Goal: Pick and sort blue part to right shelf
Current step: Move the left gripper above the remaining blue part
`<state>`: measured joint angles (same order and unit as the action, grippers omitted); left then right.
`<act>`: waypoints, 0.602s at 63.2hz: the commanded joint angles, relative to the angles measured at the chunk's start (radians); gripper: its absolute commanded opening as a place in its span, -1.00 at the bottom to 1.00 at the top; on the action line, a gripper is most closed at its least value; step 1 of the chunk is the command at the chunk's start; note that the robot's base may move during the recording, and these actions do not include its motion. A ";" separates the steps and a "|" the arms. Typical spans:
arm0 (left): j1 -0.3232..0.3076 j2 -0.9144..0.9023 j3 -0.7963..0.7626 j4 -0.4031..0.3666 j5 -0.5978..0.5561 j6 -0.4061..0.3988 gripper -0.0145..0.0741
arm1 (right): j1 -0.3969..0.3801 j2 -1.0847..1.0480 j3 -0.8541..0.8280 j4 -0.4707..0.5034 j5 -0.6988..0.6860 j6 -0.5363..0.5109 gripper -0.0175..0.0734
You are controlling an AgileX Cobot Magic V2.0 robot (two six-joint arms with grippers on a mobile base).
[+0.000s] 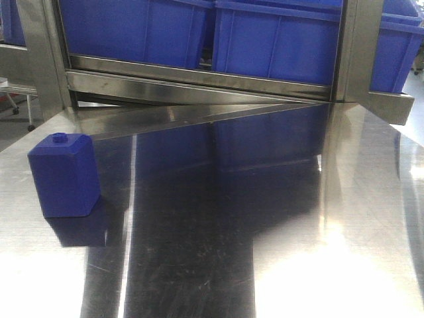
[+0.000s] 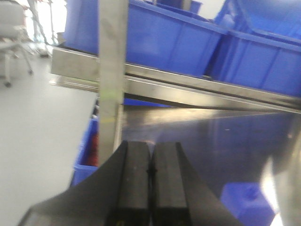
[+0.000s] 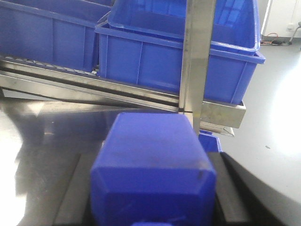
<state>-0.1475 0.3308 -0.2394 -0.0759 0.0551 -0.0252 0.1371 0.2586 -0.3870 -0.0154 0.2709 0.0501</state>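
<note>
The blue part (image 3: 155, 150) fills the lower middle of the right wrist view, its sloped shoulders turned toward the camera. My right gripper (image 3: 153, 190) is shut on it, one dark finger (image 3: 70, 197) on each side. It is held above the steel table in front of the right shelf (image 3: 117, 89), whose steel rail carries large blue bins (image 3: 155, 61). My left gripper (image 2: 150, 147) is shut with nothing in it, its pads pressed together, near a steel upright (image 2: 113, 70). Neither gripper shows in the front view.
A squat blue block with a tiny round knob (image 1: 64, 173) stands at the table's left edge; it also shows as a blur (image 2: 247, 202) in the left wrist view. Shelf rail (image 1: 199, 83) and bins (image 1: 265, 40) cross the back. An upright post (image 3: 197, 61) stands just ahead of the held part.
</note>
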 commanded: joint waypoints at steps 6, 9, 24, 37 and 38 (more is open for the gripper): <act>-0.121 0.239 -0.176 -0.018 -0.084 -0.032 -0.36 | -0.008 0.006 -0.031 0.001 -0.087 -0.008 0.41; -0.163 0.299 -0.212 -0.018 -0.084 -0.032 -0.33 | -0.008 0.006 -0.031 0.001 -0.087 -0.008 0.41; -0.334 0.550 -0.382 -0.035 -0.076 -0.032 0.46 | -0.008 0.006 -0.031 0.001 -0.087 -0.008 0.41; -0.343 0.742 -0.522 -0.107 0.011 -0.032 0.63 | -0.008 0.006 -0.031 0.001 -0.086 -0.008 0.41; -0.343 0.753 -0.534 -0.107 0.023 -0.032 0.63 | -0.008 0.006 -0.031 0.001 -0.086 -0.008 0.41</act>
<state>-0.4833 1.0335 -0.6845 -0.1618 0.1024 -0.0464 0.1371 0.2586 -0.3870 -0.0154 0.2709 0.0501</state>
